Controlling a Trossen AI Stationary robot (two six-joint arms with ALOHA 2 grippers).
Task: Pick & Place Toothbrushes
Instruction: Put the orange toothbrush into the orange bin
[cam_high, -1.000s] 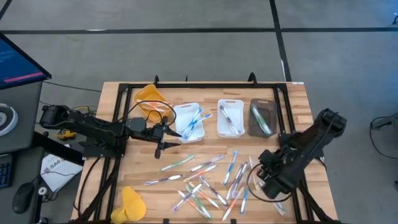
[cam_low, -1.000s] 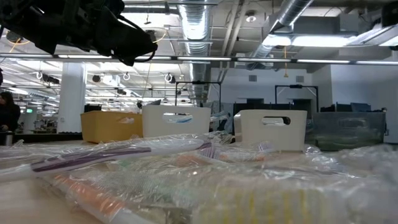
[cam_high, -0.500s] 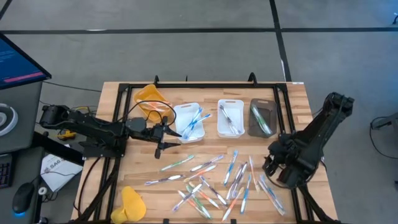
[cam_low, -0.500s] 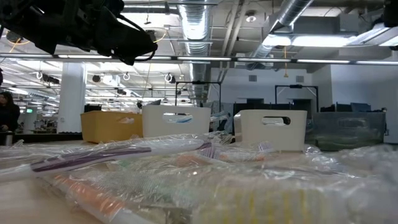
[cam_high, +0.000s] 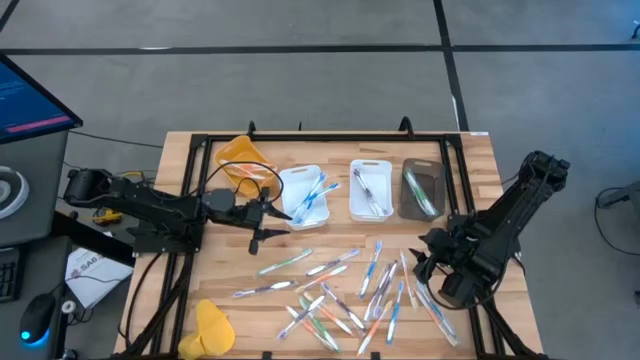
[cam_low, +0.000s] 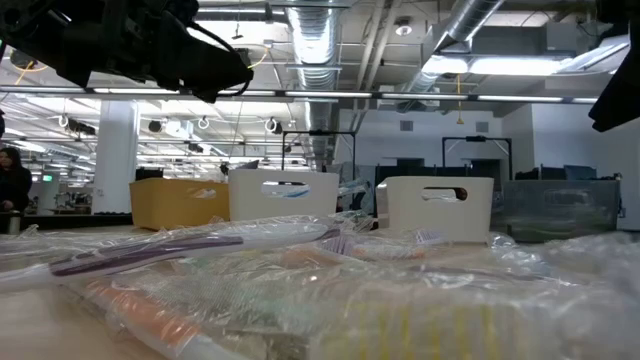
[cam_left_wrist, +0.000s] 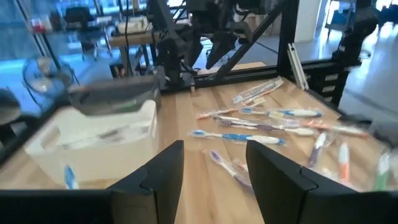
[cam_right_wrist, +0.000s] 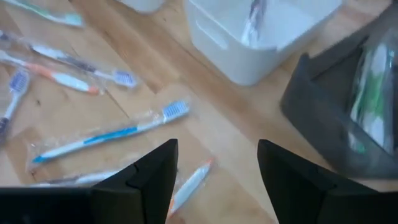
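Toothbrushes lie scattered across the near half of your wooden worktop, most of them in clear wrappers, and a few more sit in the trays along the far side: blue ones in the left white tray, some in the middle white tray, and what may be green ones in the dark tray, though that view is blurred. Your right claw hangs over the right edge of the scatter with its jaws spread and nothing between them. Your left claw sits just beside the left white tray, jaws parted and empty. A yellow tray stands further left
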